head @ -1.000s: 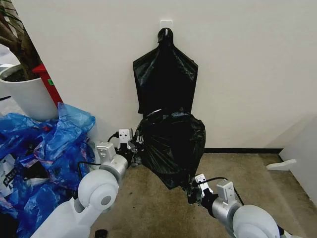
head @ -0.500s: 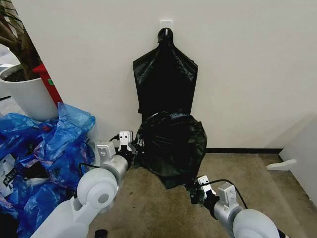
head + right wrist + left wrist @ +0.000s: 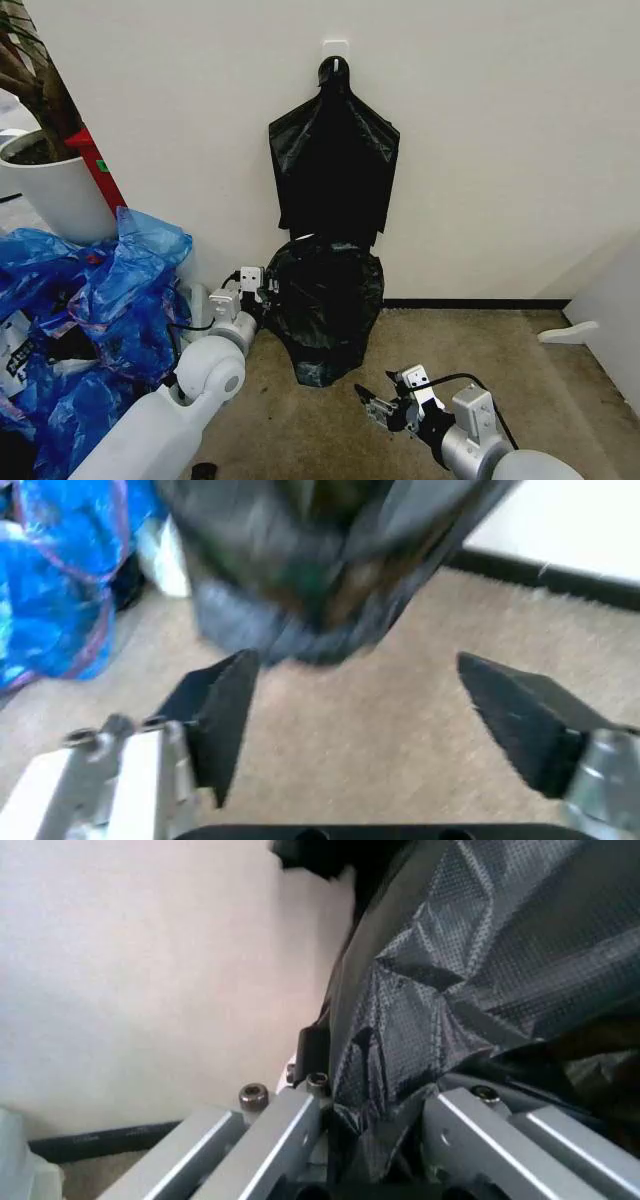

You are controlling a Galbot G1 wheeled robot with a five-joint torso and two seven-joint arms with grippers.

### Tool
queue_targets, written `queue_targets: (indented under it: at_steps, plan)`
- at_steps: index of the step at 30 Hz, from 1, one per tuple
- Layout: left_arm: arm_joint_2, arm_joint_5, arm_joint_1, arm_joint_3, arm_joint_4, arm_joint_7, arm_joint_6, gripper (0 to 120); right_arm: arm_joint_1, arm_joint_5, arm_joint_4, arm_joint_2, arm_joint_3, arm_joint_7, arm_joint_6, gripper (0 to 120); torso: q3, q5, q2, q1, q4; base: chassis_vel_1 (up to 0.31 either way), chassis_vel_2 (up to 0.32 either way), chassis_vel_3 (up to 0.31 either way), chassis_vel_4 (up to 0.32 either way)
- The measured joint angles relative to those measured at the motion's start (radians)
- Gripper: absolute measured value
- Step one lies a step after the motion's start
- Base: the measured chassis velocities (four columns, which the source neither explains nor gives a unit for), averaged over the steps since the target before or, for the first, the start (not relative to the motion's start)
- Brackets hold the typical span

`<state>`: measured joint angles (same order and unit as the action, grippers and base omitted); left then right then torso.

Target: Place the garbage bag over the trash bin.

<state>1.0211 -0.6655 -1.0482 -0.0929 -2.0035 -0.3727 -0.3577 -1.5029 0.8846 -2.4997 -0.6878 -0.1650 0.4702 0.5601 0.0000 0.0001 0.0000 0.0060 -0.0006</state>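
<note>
Nearest the robot, the right gripper [image 3: 383, 409] hangs low over the carpet with its jaws spread wide and nothing between them; the garbage bag [image 3: 325, 305] lies up and away from it at about eleven o'clock, clear of its fingers. Farther out, the left gripper [image 3: 268, 291] is pinching the bag's film at the nine o'clock edge, so the left arm is the farther one and has hold. The bag hangs with its long axis upright against the wall. The trash bin cannot be made out under it. Beyond, a black bundle [image 3: 333, 155] hangs at twelve o'clock.
</note>
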Motion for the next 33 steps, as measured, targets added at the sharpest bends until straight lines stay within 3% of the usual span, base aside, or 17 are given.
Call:
queue_targets:
  at_steps: [2,5,6,10,18,27,33]
  plan:
    - [-0.002,0.013,-0.003,0.001,0.002,0.010,0.000,1,0.012,0.001,0.000,0.004,-0.004,0.000,-0.003,81,0.000,0.0000,0.000,0.000,0.0000,0.000,0.000,0.000,0.000]
    - [-0.013,0.061,-0.021,0.004,0.009,0.042,0.012,1,0.082,0.006,0.000,0.023,-0.020,-0.016,-0.021,92,0.000,-0.0001,0.000,0.000,0.0005,0.000,0.000,0.000,0.000]
    - [-0.024,0.072,-0.031,0.008,0.001,0.058,0.012,1,0.128,0.004,-0.001,0.033,-0.040,-0.054,-0.032,98,0.000,0.0000,0.000,0.000,0.0008,0.000,0.000,0.000,0.000]
    - [-0.047,0.088,-0.050,0.025,-0.031,0.109,-0.006,1,0.198,-0.083,-0.005,0.054,-0.067,-0.206,-0.065,100,0.000,-0.0002,0.000,0.000,0.0004,0.000,0.000,0.000,0.000]
    - [-0.104,0.143,-0.059,0.044,-0.116,0.256,-0.080,1,0.314,-0.200,0.052,0.090,-0.039,-0.361,-0.070,100,0.000,-0.0002,0.000,0.000,0.0005,0.000,0.000,0.000,0.000]
    - [-0.126,0.155,-0.062,0.038,-0.179,0.294,-0.112,1,0.301,-0.262,0.084,0.107,-0.027,-0.397,-0.061,99,0.000,-0.0001,0.000,0.000,0.0003,0.000,0.000,0.000,0.000]
    - [-0.129,0.155,-0.062,0.035,-0.182,0.300,-0.113,1,0.294,-0.252,0.083,0.114,-0.029,-0.387,-0.063,81,0.000,-0.0001,0.000,0.000,0.0003,0.000,0.000,0.000,0.000]
